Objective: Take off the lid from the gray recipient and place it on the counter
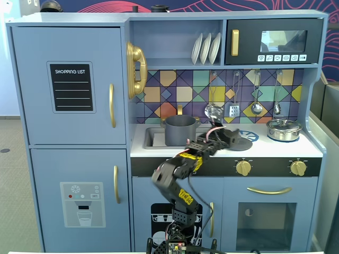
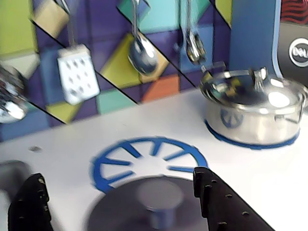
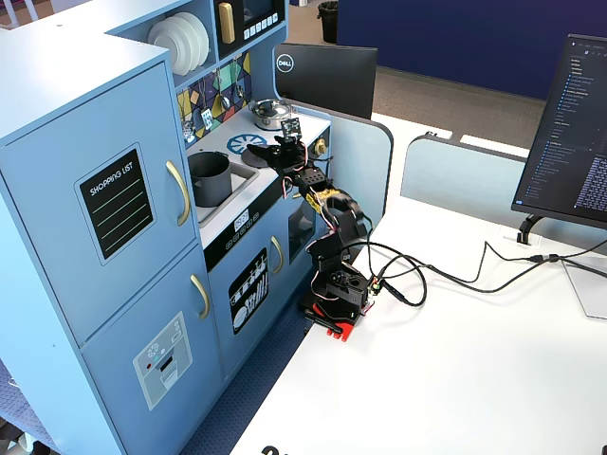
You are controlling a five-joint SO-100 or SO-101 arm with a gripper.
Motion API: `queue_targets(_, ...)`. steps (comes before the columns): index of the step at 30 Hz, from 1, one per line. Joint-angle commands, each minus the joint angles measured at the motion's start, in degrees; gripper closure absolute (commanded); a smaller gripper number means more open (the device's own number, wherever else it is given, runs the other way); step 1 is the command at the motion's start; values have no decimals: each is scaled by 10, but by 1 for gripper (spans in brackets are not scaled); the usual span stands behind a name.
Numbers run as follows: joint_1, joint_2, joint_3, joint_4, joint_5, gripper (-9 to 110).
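The flat round matte dark-gray lid (image 2: 144, 209) with its small central knob lies on the flat white counter (image 2: 250, 178) of the blue toy kitchen, off the matte dark-gray cylindrical pot (image 1: 180, 130), which stands open-topped in the recessed sink at about nine o'clock from the lid in a fixed view. In the wrist view the black two-finger gripper (image 2: 118, 202) has its jaws spread wide, one finger at each side of the lid and neither visibly touching it; the knob sits between them, toward six o'clock in the picture, so the lid appears released or nearly so. The disc overlaps the near edge of the blue round burner mark (image 2: 149, 159), which lies at twelve o'clock from it. Only the wrist view shows the gap between fingers and lid; both fixed views hide that behind the arm, but show the pot uncovered. A shiny silver pot (image 2: 252, 113) stands well apart at two o'clock.
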Motion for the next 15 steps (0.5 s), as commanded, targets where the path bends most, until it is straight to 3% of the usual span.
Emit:
queue_targets(1,-17,140,-4,158,18,72)
queue_targets(6,-54,256,-6,405,4,80)
queue_targets(10,-124,265,-10,599,-49,100)
queue_targets(15,-224,280,39,709,-40,101)
